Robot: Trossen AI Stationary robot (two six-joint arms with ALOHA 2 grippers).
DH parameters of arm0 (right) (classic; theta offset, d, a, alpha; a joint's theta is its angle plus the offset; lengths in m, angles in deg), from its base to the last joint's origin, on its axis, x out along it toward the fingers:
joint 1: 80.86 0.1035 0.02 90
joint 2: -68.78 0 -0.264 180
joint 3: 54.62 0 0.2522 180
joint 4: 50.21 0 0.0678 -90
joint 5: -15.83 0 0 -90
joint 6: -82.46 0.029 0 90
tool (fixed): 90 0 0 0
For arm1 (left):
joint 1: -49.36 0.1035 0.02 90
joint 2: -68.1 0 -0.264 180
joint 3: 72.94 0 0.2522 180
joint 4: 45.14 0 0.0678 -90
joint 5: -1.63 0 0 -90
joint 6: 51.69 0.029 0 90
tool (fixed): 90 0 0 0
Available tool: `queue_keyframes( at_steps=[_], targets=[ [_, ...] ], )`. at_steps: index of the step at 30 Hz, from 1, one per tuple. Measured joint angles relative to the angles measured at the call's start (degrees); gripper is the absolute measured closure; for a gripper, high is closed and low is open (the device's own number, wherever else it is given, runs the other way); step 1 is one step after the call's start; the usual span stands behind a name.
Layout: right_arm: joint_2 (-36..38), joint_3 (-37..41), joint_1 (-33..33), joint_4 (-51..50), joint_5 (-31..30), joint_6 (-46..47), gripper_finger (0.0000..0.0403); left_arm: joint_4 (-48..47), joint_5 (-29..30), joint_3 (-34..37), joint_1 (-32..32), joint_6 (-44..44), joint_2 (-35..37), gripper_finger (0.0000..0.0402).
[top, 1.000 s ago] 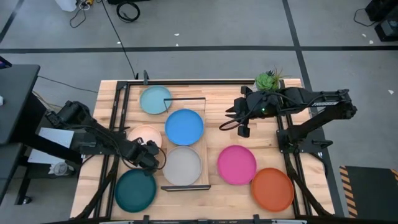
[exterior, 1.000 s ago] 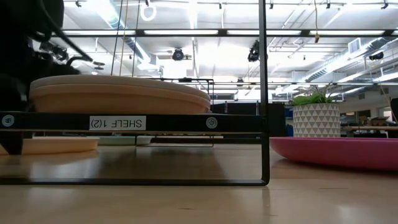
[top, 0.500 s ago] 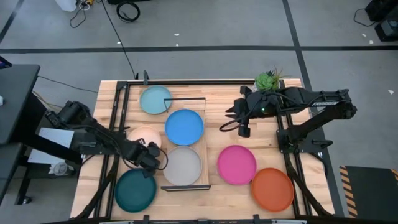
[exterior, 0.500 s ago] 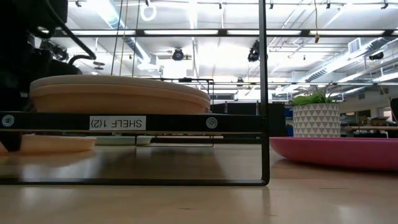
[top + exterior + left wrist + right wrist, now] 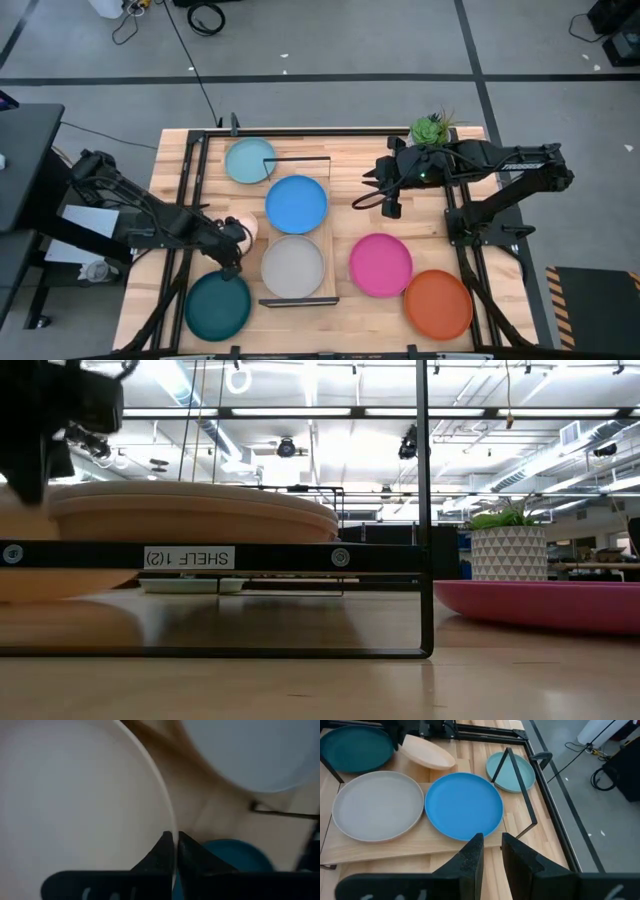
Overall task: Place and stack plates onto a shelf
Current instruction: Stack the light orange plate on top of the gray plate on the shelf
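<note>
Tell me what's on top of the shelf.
The blue plate and grey-white plate lie side by side on the shelf. The low view shows a tan plate under the grey-white one.

Clamped on the thin rim of a pale peach plate (image 5: pixel 80 800) with the left tool (image 5: pixel 175 851); dark teal plate (image 5: pixel 235 857) beyond.

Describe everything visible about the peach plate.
The peach plate is round, shallow and matte, with a thin raised rim. The left gripper is shut on its edge and holds it tilted, one side lifted off the table. It sits left of the shelf, between the pale blue plate and the teal plate.
</note>
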Motion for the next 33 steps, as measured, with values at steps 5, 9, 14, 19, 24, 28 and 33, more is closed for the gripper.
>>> queue_keyframes(
  at_steps=[5,9,14,19,24,28,33],
  targets=[
    [0.0,0.0,0.0,0.0,-0.02,1.32,0.0328,-3.3,2.21,-0.07,0.74,-6.66,5.34,0.0387],
    [-0.01,0.0,0.0,0.03,-0.06,1.75,0.0328,-3.73,6.63,-0.07,1.52,-10.63,7.4,0.0387],
    [-0.02,0.0,-0.45,1.72,-0.07,1.36,0.0328,3.56,10.52,-0.86,2.38,-3.98,7.78,0.0387],
    [-0.02,0.0,-0.52,2.7,-0.04,1.97,0.0328,0.07,17.49,-6.33,3.12,0.39,6.88,0.0387],
    [-0.02,0.0,-0.52,2.71,-0.02,2.8,0.0328,0.61,22.27,-13.44,3.57,15.11,4.76,0.0387],
    [-0.02,0.0,-0.81,2.94,-0.29,2.71,0.0328,7.29,20.09,-17.68,3.55,38.1,1.83,0.0386],
    [-0.02,0.0,-0.85,2.99,-0.46,3.26,0.0328,16.21,9.85,-17.86,3.54,56.16,-1.12,0.0369]
  ],
)
